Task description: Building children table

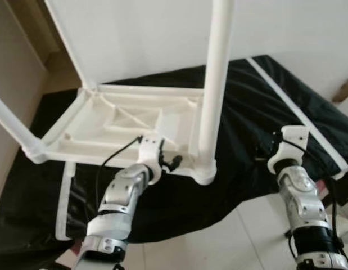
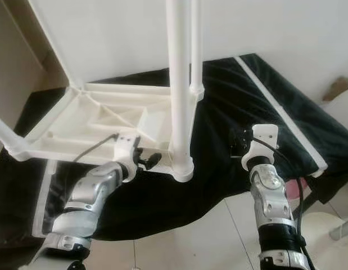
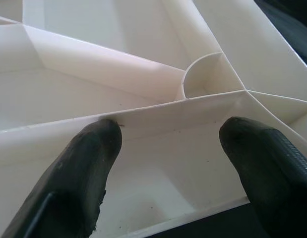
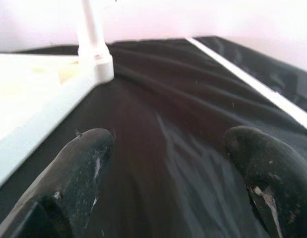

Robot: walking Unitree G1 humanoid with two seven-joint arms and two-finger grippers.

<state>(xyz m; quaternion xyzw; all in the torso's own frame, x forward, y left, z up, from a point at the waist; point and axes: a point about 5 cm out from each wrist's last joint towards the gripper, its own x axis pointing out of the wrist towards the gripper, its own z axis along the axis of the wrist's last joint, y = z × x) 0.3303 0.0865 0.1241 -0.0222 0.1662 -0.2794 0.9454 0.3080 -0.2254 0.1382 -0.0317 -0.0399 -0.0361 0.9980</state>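
Upturned table [image 1: 123, 121] on cloth [image 1: 247, 118]

A black sheet [image 1: 247, 112] covers the raised surface ahead, rumpled into long folds, and it drapes over the near edge. A white stripe [image 1: 292, 109] runs along the sheet on the right side, from the far corner toward the near right edge. Another white stripe [image 1: 64, 202] hangs down on the left where the sheet falls over the front. Below, there is a pale tiled floor [image 1: 213, 247] with thin grout lines. Behind it all stands a plain white wall [image 1: 303, 34]. At far left, a beige wall surface [image 1: 10, 73] closes the corner. A small brown object [image 1: 343, 90] sits at the right edge, too cut off to identify.
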